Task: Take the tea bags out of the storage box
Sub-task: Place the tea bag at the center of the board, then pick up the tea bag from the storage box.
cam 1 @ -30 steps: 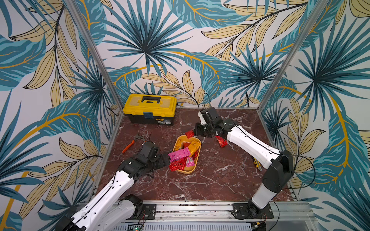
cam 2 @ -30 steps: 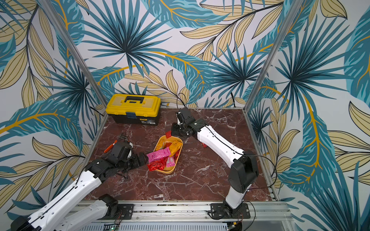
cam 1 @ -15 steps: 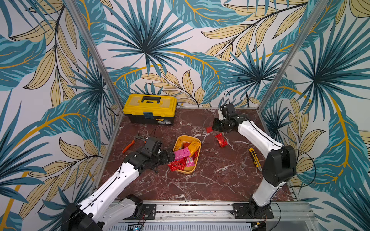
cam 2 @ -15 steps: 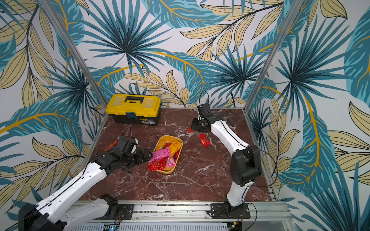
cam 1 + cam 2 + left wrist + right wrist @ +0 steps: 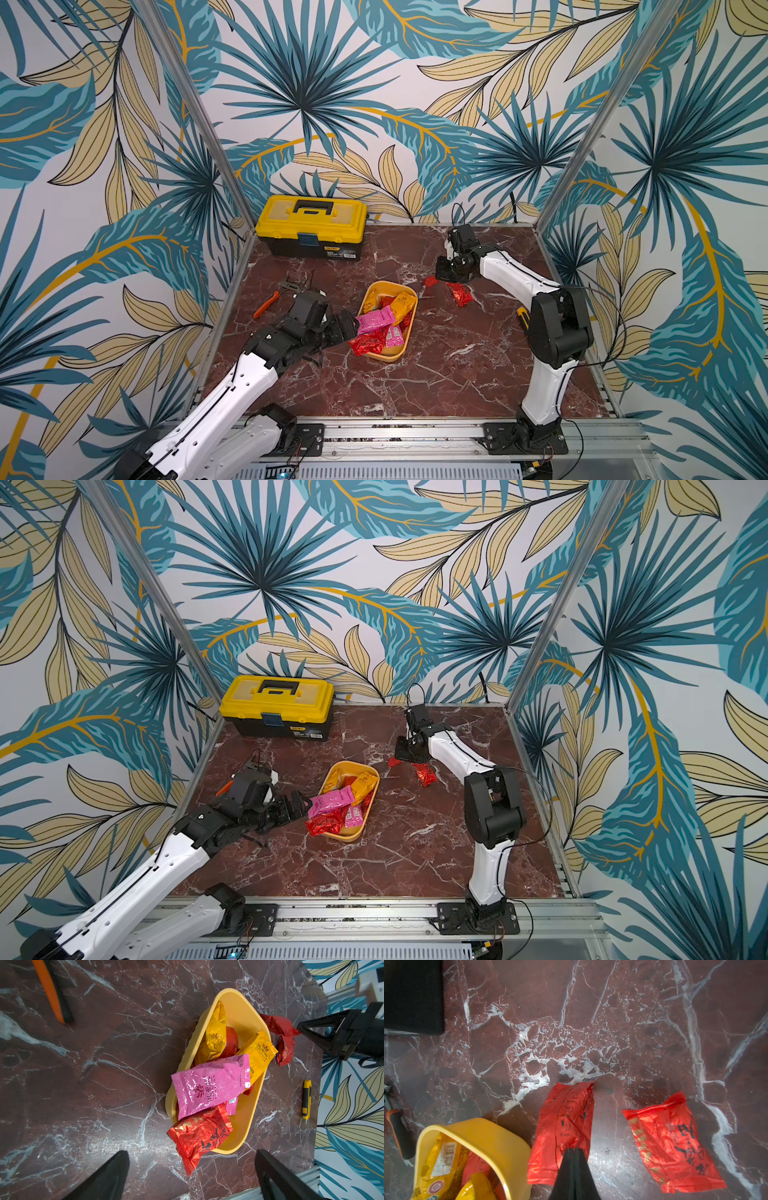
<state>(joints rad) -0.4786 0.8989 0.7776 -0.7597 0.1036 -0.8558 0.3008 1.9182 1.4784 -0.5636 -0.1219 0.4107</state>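
The right jaws are pinched together on the near edge of a red tea bag [image 5: 562, 1126] that hangs over the table [image 5: 591, 1012] just outside the yellow box [image 5: 481, 1130]. A second red tea bag [image 5: 675, 1147] lies on the jaws' other side, apart from the first. The left jaws stand wide open with nothing between them. Just ahead of them a third red tea bag [image 5: 199, 1138] hangs over the box rim, with a pink tea bag [image 5: 209, 1082] on top of it and orange-yellow tea bags [image 5: 216, 1034] deeper inside.
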